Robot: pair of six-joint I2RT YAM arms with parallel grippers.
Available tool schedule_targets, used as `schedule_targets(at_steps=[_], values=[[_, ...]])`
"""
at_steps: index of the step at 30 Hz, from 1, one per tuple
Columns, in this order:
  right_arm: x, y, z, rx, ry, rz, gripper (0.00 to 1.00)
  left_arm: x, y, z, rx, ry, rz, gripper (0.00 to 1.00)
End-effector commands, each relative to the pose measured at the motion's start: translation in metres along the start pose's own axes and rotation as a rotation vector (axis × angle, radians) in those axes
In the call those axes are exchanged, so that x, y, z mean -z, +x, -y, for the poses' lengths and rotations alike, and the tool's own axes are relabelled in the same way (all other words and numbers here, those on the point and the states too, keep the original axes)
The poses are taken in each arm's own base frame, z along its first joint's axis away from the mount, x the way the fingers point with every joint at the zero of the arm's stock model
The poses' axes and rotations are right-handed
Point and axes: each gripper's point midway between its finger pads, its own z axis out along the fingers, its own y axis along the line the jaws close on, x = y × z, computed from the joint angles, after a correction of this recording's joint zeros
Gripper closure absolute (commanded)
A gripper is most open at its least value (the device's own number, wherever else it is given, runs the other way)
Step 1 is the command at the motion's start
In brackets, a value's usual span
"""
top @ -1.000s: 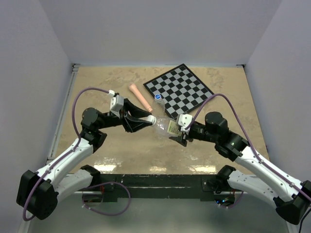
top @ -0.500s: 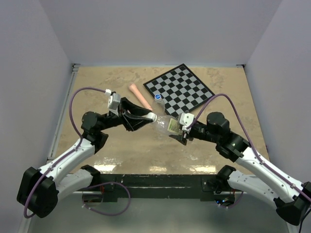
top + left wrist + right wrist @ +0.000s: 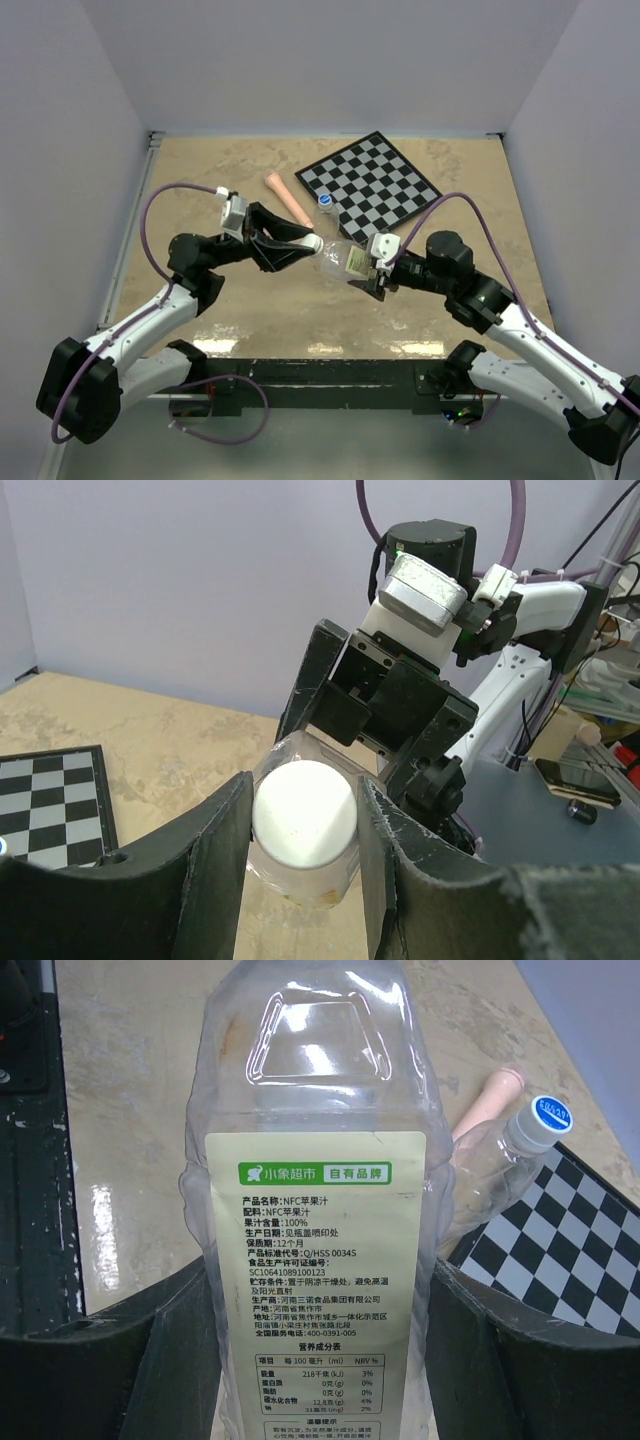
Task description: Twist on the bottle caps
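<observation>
- Two grippers meet over the middle of the desk (image 3: 200, 190). The left gripper (image 3: 308, 243) is clamped on the white cap (image 3: 315, 242), and the right gripper (image 3: 372, 272) is squeezing the big bottle (image 3: 343, 259) around its labelled body.
- From the left wrist we see the cap's flat top face-on between both fingers, right at the bottle's mouth end. We can't tell if it's threaded on.
- The big bottle's long axis runs roughly left-right across the desk. Its neck points toward the left edge and slightly toward the far edge, base toward the right arm.
- Room-wise, we've got bare desk along the left edge and along the near edge in front of both arms.
- The chessboard (image 3: 370, 185) lies at the far side, just right of the middle, and the pink stick (image 3: 288, 199) lies just off its left corner.
- The tiny bottle (image 3: 326, 209) stands at the chessboard's near-left edge with the blue cap (image 3: 326, 200) on top, close to the held bottle but not touching it.
</observation>
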Motion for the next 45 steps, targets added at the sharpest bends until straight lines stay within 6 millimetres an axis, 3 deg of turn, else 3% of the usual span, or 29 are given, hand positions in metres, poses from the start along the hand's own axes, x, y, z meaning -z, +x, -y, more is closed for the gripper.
schedule_targets(at_steps=[1, 7, 17, 26, 31, 39, 45], values=[[0.008, -0.094, 0.003, 0.128, -0.044, 0.284, 1.0, 0.001, 0.037, 0.025, 0.045, 0.17, -0.188, 1.0], [0.009, -0.1, -0.005, 0.1, -0.09, 0.3, 1.0, 0.002, 0.035, 0.034, 0.002, 0.23, -0.205, 1.0], [0.015, -0.119, -0.027, 0.108, -0.247, 0.352, 1.0, 0.014, 0.03, 0.068, -0.07, 0.431, -0.206, 1.0], [0.014, -0.118, -0.036, 0.127, -0.324, 0.341, 1.0, 0.034, 0.035, 0.095, -0.067, 0.601, -0.271, 1.0], [0.015, -0.118, -0.038, 0.128, -0.333, 0.343, 1.0, 0.031, 0.039, 0.09, -0.038, 0.598, -0.28, 0.99], [0.013, -0.115, -0.035, 0.127, -0.32, 0.335, 1.0, 0.031, 0.035, 0.094, -0.081, 0.603, -0.256, 0.78], [0.014, -0.115, -0.035, 0.128, -0.317, 0.335, 1.0, 0.031, 0.032, 0.095, -0.103, 0.606, -0.249, 0.51]])
